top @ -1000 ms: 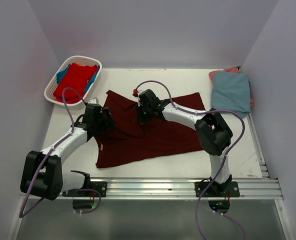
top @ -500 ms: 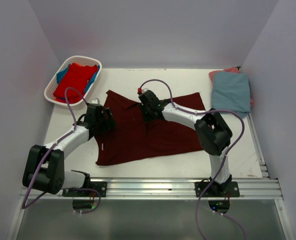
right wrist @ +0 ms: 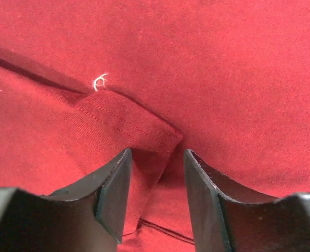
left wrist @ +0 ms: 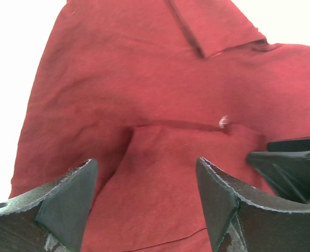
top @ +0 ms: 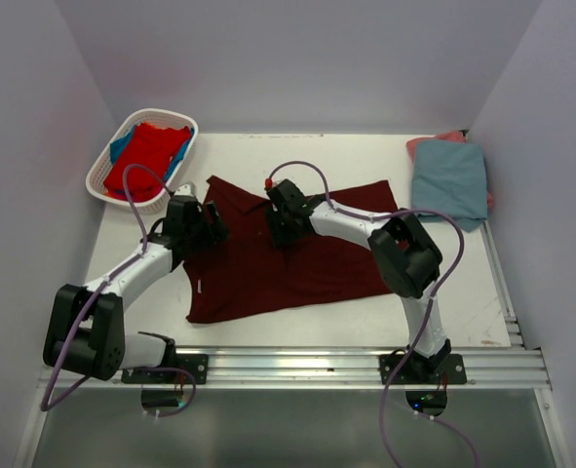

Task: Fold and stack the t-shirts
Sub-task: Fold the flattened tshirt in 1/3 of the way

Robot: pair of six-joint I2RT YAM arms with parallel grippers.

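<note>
top view: soft dark maroon t-shirt spread mid white table; left gripper over its left edge, right gripper near collar. bright red t-shirt in white slatted plastic basket, far left; folded grey-blue t-shirt far right.
left wrist: left gripper spread wide above maroon t-shirt, nothing between fingers.
right wrist: right gripper parted, low over folded hem corner, not pinching.
</note>
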